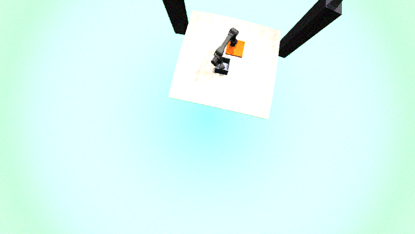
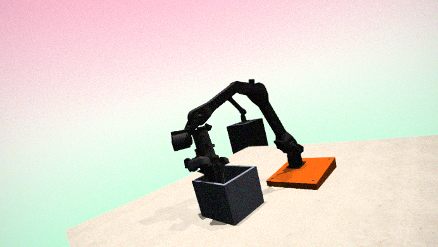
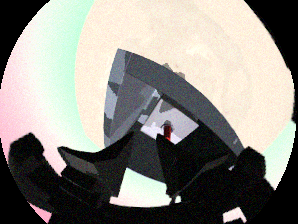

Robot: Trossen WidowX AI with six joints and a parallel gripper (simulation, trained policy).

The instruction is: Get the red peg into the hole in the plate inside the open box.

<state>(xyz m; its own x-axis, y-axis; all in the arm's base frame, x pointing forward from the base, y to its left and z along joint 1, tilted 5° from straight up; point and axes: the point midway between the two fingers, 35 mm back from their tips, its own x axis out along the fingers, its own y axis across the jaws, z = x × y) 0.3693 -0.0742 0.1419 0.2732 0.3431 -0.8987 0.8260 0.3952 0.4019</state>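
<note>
Exterior view, left to right: the gripper (image 1: 222, 65) (image 2: 216, 175) (image 3: 145, 135) points down into the box (image 1: 221, 72) (image 2: 244, 193) (image 3: 190, 95), fingers below its rim. They are spread apart, holding nothing. The box stands upright on the table (image 1: 249, 84) (image 2: 364, 196) (image 3: 200, 40). Inside it, in the wrist view, the peg (image 3: 167, 132) is at the hole in the plate (image 3: 184, 124), beyond the fingertips and partly behind one. Its long axis appears roughly upright, lower end toward the hole; the foreshortened view leaves full seating uncertain. Right of the box, close by, is the orange base (image 1: 240, 53) (image 2: 319, 171), carrying the arm (image 1: 225, 45) (image 2: 218, 101).
</note>
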